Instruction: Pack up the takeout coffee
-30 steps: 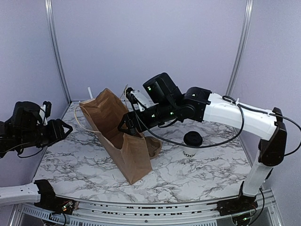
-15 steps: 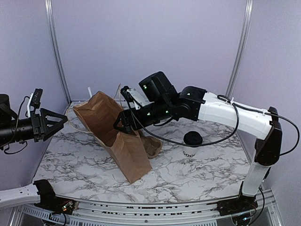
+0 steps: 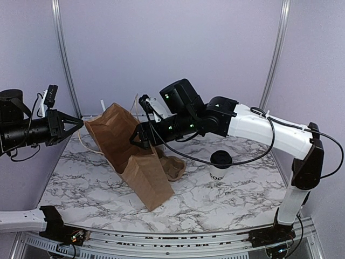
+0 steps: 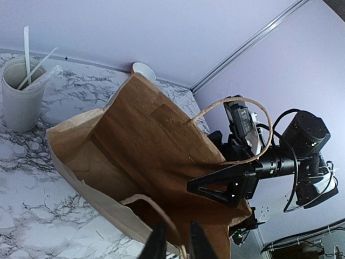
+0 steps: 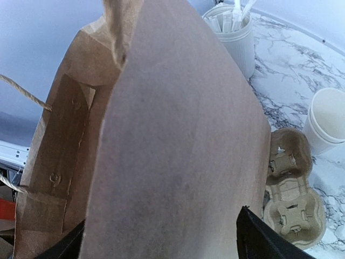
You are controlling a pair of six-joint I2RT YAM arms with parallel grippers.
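Right of paper bag [image 3: 141, 175], takeout coffee [image 3: 220, 168], well apart from splayed-open right hand [image 3: 139, 139]

counting now: one bag [image 3: 137, 172] carrying two handles [image 4: 145, 197], one lidded cup [image 3: 220, 164], one holder [image 4: 20, 97], one carrier [image 5: 290, 194] showing two wells, one plain cup stack [image 5: 326, 121], cups in it not resolving. sticks in holder not resolving either. two grippers showing: left gripper [image 4: 177, 232], right gripper [image 3: 139, 141].

Matt brown paper bag [image 3: 141, 162]; takeout coffee [image 3: 219, 169], black plastic lid.
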